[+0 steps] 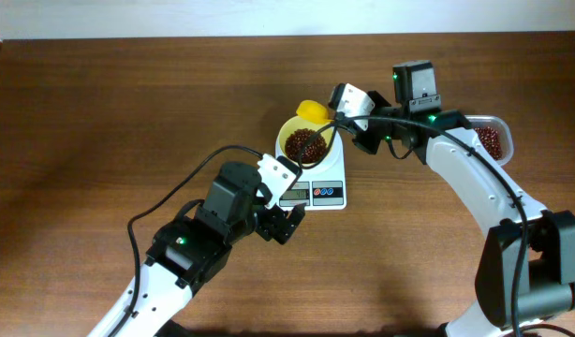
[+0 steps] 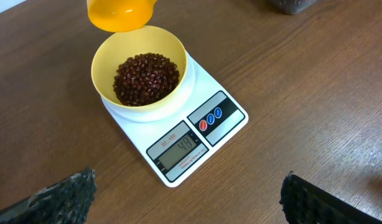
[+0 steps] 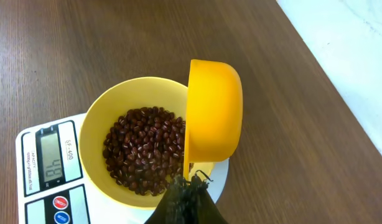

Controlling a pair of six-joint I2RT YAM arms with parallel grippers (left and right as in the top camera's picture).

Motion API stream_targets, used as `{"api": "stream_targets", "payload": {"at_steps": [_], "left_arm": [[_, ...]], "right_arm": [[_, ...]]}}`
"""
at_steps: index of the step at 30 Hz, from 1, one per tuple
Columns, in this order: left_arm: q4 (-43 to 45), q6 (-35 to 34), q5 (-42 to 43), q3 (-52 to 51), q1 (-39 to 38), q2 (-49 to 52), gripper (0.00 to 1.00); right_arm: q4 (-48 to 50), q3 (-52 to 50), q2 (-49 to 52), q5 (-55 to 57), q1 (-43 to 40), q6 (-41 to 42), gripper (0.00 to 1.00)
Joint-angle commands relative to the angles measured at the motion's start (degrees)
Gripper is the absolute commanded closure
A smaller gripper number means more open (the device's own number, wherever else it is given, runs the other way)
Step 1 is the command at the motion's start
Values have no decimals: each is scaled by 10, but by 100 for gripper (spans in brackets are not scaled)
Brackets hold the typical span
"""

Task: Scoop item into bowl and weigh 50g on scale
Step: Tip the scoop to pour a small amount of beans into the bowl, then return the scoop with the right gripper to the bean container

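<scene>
The right gripper (image 3: pixel 188 202) was clamped tight on the thin handle of a yellow scoop (image 3: pixel 213 118). It held the cup tipped on its side above one edge of the pale yellow bowl (image 3: pixel 91 118), mouth turned toward the bowl, probably so that grains could be shaken out a few at a time. The scoop's inside was only partly in view, so whether anything remained in it could not be told. Most of the handle was hidden by the dark fingers.

The red-brown beans (image 3: pixel 144 149) lay in a loose heap in the bowl, which sat on the platform of the white kitchen scale (image 2: pixel 209 81) so that the weight could be read while filling. The display (image 2: pixel 177 148) seemed to show 48, though the digits were small and angled.

The left gripper (image 2: pixel 188 202) hung just in front of the scale with its fingers (image 2: pixel 66 193) spread as wide as they go, holding nothing. It was likely waiting there so its camera could watch the readout.

A clear tub (image 1: pixel 501 124) with more beans stood on the wooden table (image 1: pixel 128 94) at the far right, partly covered by the right arm.
</scene>
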Motion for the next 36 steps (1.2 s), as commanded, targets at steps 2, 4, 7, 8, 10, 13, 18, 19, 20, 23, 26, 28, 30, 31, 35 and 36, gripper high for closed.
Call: {"api": "stream_targets", "payload": {"at_steps": [2,4,7,8,10,13,18,19,20,23,26,28,30,31,35,36], "left_arm": [[1,-7,2,-5,-1,1,1],[1,-7,2,-5,-1,1,1],[1,-7,2,-5,-1,1,1],[1,-7,2,-5,-1,1,1],[1,-7,2,-5,-1,1,1],[1,-7,2,-5,-1,1,1],[1,-7,2,-5,-1,1,1],[1,-7,2,-5,-1,1,1],[0,-7,2,-5,-1,1,1],[-3,-7,2,-5,-1,1,1],[-8,-7,2,-5,-1,1,1],[-7,-7,2,-5,-1,1,1],[-7,-7,2,-5,-1,1,1],[-8,-7,2,-5,-1,1,1],[-7,-7,2,-5,-1,1,1],[-8,-7,2,-5,-1,1,1]], "right_arm": [[2,10,2,3,2,-38,96],[2,10,1,2,2,-38,96],[5,10,1,-10,3,-6,96],[6,10,0,-25,3,24,96],[6,10,-3,-55,3,129,96],[6,10,-4,-70,3,275,96],[35,10,-4,-34,-2,386,96],[54,10,-4,-34,-10,420,96],[82,12,-4,-34,-29,490,96],[100,24,-4,-34,-83,631,96],[89,25,-4,-35,-144,736,96],[57,25,-4,-34,-182,744,96],[10,25,-4,-28,-211,742,96],[-17,25,-4,-14,-222,742,96],[-78,25,-10,32,-242,712,96],[-81,25,-15,47,-241,712,96]]}}
